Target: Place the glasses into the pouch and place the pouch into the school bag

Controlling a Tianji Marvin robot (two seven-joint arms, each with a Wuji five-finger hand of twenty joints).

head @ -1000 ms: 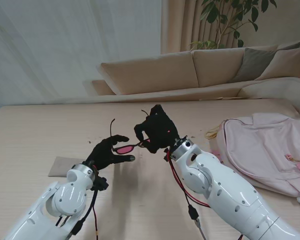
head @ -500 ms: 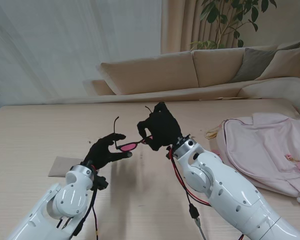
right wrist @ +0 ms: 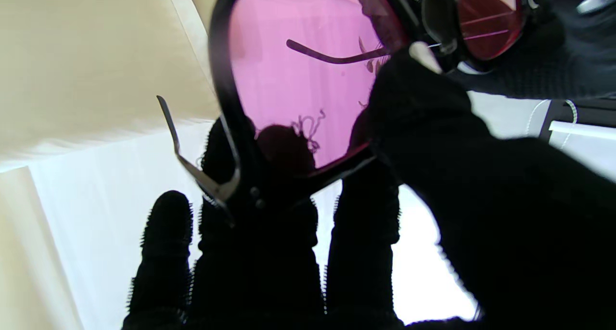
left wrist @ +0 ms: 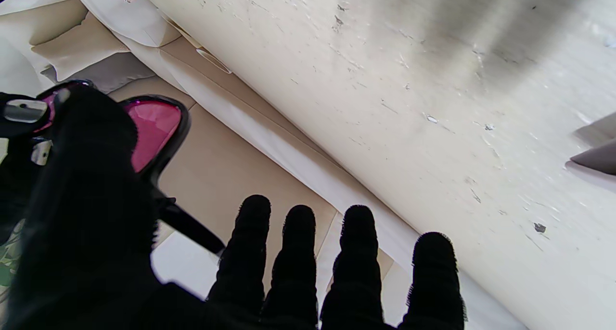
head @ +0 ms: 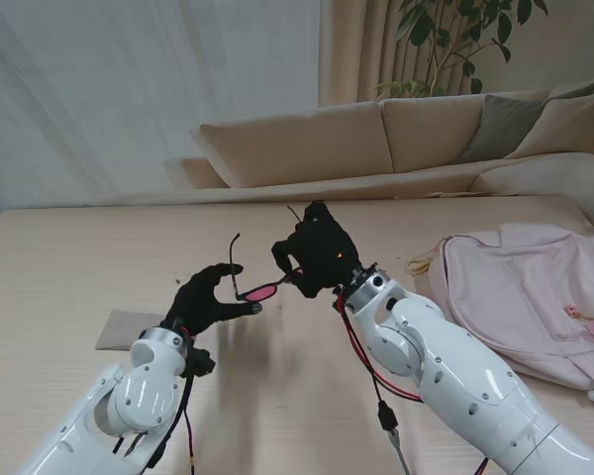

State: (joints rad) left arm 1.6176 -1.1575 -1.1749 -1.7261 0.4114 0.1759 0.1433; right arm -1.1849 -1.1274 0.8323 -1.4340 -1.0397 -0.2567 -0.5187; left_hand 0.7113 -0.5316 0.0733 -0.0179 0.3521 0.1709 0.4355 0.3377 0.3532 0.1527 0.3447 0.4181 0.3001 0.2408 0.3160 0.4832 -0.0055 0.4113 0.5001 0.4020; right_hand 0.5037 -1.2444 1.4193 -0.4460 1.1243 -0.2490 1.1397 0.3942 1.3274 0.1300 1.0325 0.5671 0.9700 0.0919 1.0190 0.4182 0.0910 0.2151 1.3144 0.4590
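Gripping pink glasses (head: 262, 292), right hand (head: 315, 253); left hand (head: 208, 302) touching them

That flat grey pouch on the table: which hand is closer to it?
Left. The left hand hangs just beside the pouch, toward its right end; the right hand is farther right, holding the glasses.

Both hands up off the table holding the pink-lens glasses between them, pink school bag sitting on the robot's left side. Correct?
One slip: the school bag lies on the robot's right side, not the left, as the stand view shows. The rest holds: the left hand and right hand are raised above the table with the pink-lens glasses between them.
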